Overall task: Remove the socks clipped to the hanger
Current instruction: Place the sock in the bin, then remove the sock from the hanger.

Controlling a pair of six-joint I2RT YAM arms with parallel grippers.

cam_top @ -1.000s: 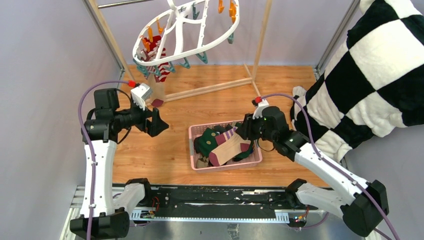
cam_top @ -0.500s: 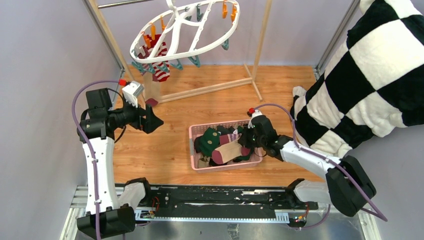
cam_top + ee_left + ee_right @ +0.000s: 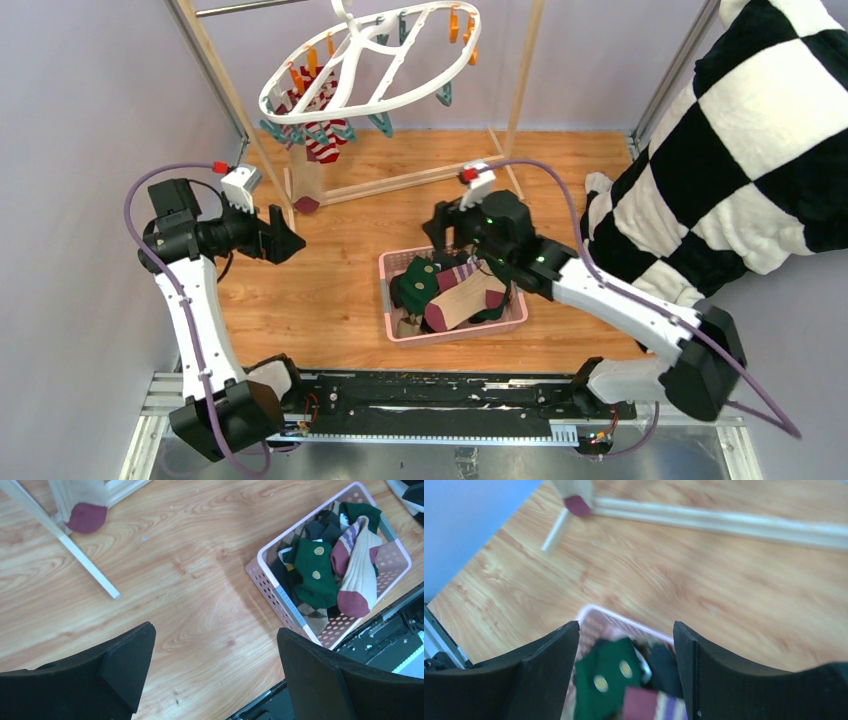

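The white oval hanger (image 3: 372,62) hangs from the wooden rack with orange and teal clips. A red-and-white striped sock (image 3: 321,141) and a tan sock with a maroon toe (image 3: 306,182) hang clipped at its left end. The tan sock's toe shows in the left wrist view (image 3: 86,517) and the right wrist view (image 3: 576,503). My left gripper (image 3: 288,241) (image 3: 215,632) is open and empty over bare floor, below and left of the hanging socks. My right gripper (image 3: 443,232) (image 3: 626,627) is open and empty above the back left corner of the pink basket (image 3: 385,295).
The basket (image 3: 261,572) (image 3: 593,616) holds several socks, among them a dark green one (image 3: 312,570) (image 3: 606,672) and a tan one with a maroon toe (image 3: 465,298). The wooden rack's legs and base bar (image 3: 420,178) stand behind. A black-and-white checkered cloth (image 3: 740,150) fills the right side.
My right gripper has let the tan sock drop into the basket and has risen back and to the left. My left arm has drawn left. The hanger has swung a little.
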